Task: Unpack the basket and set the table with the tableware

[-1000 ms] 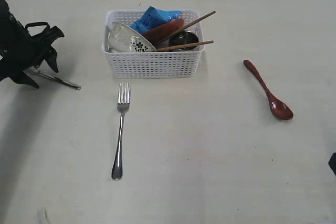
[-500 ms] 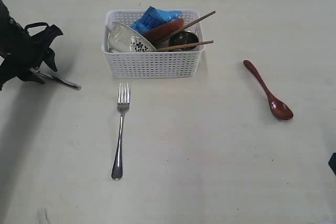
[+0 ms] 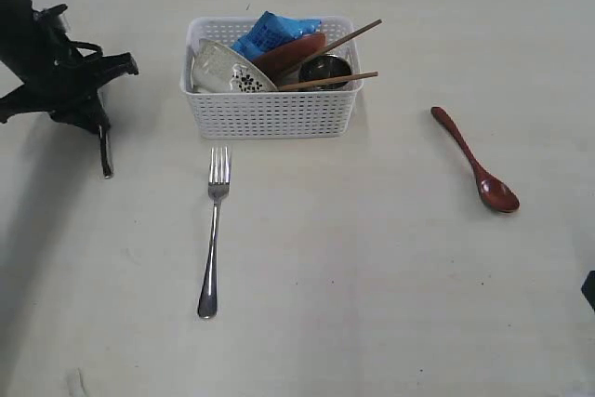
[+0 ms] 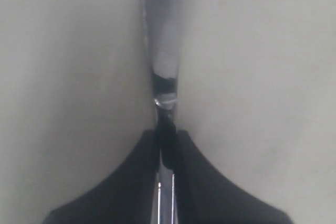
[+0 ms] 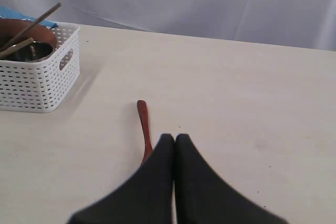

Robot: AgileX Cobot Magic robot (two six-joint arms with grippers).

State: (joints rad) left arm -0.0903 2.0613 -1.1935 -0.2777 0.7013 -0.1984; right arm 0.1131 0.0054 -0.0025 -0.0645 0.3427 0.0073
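Note:
The white basket (image 3: 270, 113) stands on the table (image 3: 372, 276) at the back middle. In it are the pale bowl (image 3: 221, 70), reddish-brown plate (image 3: 290, 51), steel cup (image 3: 325, 69) and chopsticks (image 3: 331, 44). My left gripper (image 3: 96, 125) is left of the basket, shut on the steel knife (image 3: 106, 157), whose free end points toward the table's front. In the left wrist view the knife (image 4: 164, 40) sticks out from between the closed fingers (image 4: 184, 150). The fork (image 3: 214, 230) lies in front of the basket. The dark red spoon (image 3: 474, 160) lies at the right. My right gripper (image 5: 175, 138) is shut on nothing, high over the table's front right.
A blue chip bag (image 3: 274, 31) leans in the back of the basket. The basket (image 5: 37, 77) shows at one side of the right wrist view. A grey cloth backdrop (image 5: 210, 3) hangs behind the table's far edge.
The left gripper has swung the knife round, from pointing right along the table to pointing toward the front, and has shifted right toward the basket. Nothing else moved.

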